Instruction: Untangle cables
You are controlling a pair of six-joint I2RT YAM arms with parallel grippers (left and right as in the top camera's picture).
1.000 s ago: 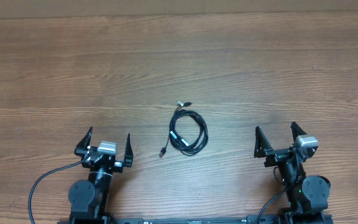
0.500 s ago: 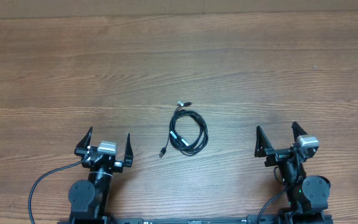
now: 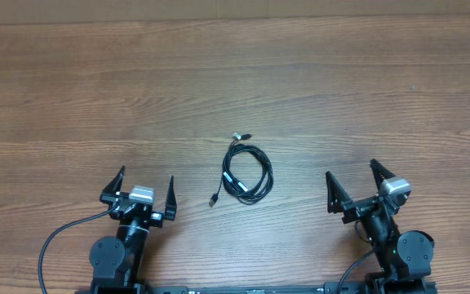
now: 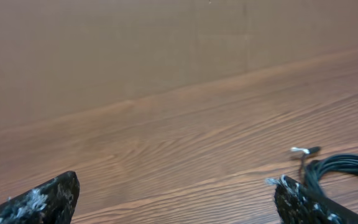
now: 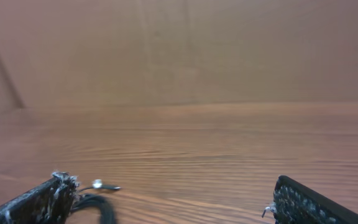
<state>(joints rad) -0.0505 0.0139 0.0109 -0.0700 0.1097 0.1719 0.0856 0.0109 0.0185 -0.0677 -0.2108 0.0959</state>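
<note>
The task looks barely begun: the cables (image 3: 247, 173) lie coiled on the table (image 3: 235, 65) between the arms, one plug (image 3: 241, 135) sticking out on the far side, another plug (image 3: 214, 199) at the near left. The left gripper (image 3: 145, 175) and right gripper (image 3: 351, 168) hover well apart from them, jaws spread wide and empty. Next, one arm likely must pin the cables while the other draws a plug out; nothing blocks the way
</note>
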